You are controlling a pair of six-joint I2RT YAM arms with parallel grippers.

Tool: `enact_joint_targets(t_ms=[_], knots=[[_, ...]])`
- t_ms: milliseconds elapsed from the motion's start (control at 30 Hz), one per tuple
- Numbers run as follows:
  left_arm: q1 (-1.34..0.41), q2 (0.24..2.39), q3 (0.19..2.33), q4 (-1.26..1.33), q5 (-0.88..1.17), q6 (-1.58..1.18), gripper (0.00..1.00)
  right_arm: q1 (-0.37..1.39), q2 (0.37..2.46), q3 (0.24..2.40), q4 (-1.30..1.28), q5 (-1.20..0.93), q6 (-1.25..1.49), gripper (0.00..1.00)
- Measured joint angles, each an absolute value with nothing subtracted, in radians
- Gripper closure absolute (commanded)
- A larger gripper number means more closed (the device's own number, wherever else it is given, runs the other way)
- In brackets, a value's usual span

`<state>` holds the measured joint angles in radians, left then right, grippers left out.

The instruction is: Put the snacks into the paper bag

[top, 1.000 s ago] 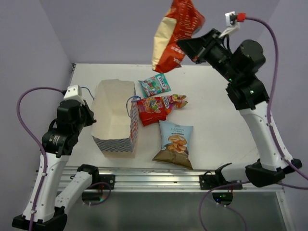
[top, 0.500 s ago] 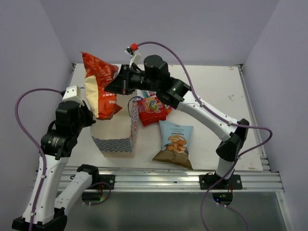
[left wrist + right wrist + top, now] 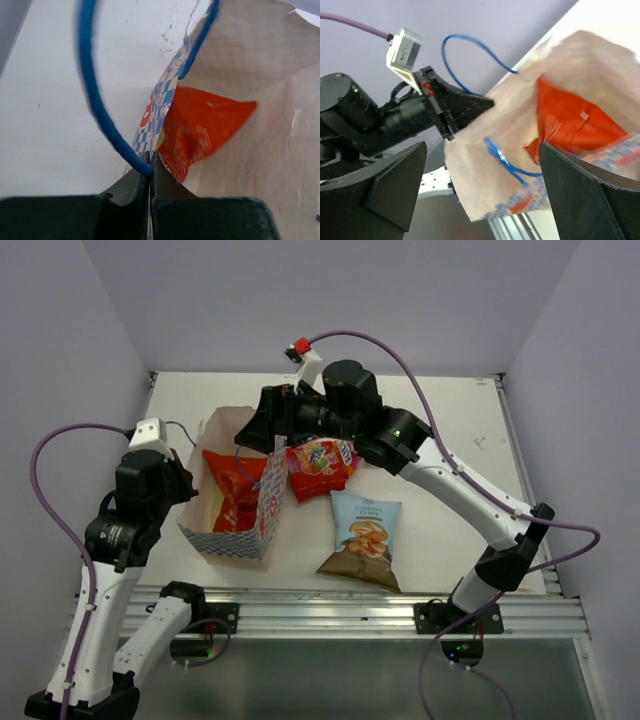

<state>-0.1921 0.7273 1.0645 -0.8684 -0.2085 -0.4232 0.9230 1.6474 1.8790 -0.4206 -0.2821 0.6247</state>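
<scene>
From above, the paper bag lies on the desk with its mouth up, and the red chip bag lies inside it. The right pincer hangs over the far rim, spread wide and empty. The left pincer is at the bag's left wall. The red fruit-candy bag and the light-blue chip bag wait just right of the bag.

At the left wrist, the left pincer is clamped tight on the paper bag's checkered edge, right where the blue cord handle meets it. The red chip bag shows beyond.

At the right wrist, the right pincer has its fingers far apart with nothing between them. Below sit the paper bag and the red chip bag.

My read is that this packet is in. The right arm should rise straight up, clear of rim and cord, before swinging to the fruit-candy bag. The left grip is what props the mouth open, so it should not slacken.
</scene>
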Motion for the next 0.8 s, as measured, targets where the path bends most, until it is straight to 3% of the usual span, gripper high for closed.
enact_joint_targets(t_ms=[167,433,700,733,800], knots=[[-0.192,0.728,1.065,-0.863,-0.21,-0.423,1.0,0.923,1.522,1.819,-0.558,-0.087,0.529,0.01],[-0.192,0.73,1.065,-0.862,-0.21,-0.422,1.0,0.921,1.078,1.244,-0.757,0.253,0.528,0.01],[-0.192,0.73,1.065,-0.863,-0.208,-0.403,1.0,0.922,1.227,0.881,-0.785,0.253,0.57,0.02],[-0.192,0.73,1.065,-0.863,-0.208,-0.402,1.0,0.923,1.24,0.871,-0.781,0.248,0.574,0.05],[-0.192,0.725,1.065,-0.864,-0.208,-0.401,1.0,0.923,1.259,0.854,-0.764,0.236,0.579,0.25]])
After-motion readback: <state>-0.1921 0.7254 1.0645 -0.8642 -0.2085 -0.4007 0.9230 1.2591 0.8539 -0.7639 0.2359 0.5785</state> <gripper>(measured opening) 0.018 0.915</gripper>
